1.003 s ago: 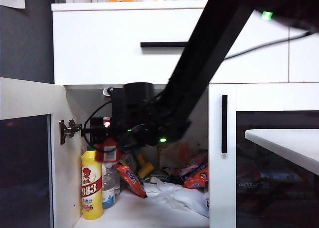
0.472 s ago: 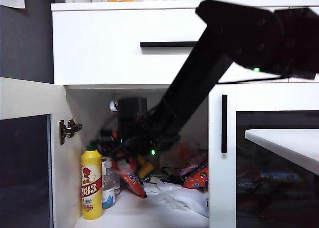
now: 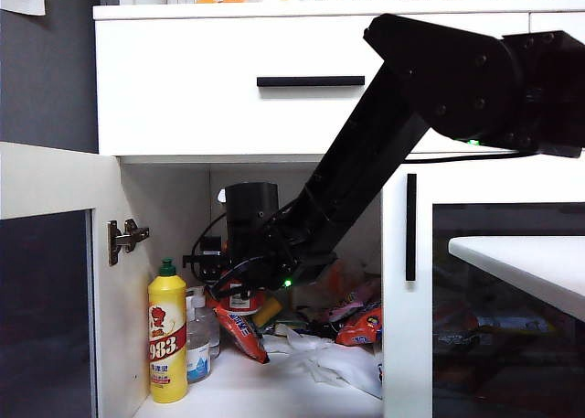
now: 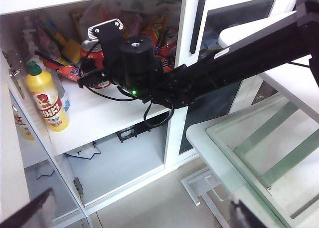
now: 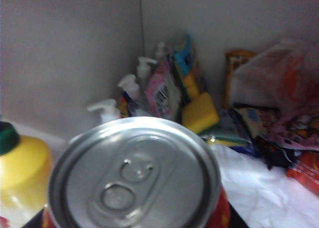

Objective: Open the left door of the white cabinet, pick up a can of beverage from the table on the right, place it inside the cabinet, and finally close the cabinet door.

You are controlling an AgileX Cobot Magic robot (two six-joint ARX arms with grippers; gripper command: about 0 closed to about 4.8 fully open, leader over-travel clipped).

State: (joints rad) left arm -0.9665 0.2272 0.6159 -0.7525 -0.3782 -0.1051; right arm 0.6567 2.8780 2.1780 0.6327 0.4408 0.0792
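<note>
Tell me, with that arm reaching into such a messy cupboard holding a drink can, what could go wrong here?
The right gripper holds the can of beverage just above a red snack packet; set down on it, the can could tip over. The yellow bottle and pump bottles stand close by, so the arm might knock them. The left gripper waits open outside; closing the left door too soon could catch the right arm.

On the shelf I saw a yellow bottle point(image 3: 167, 334) with green cap, upright, a clear pump bottle point(image 3: 198, 340) just beside it, snack packets point(image 3: 352, 319) and crumpled white plastic point(image 3: 322, 356) alongside.
</note>
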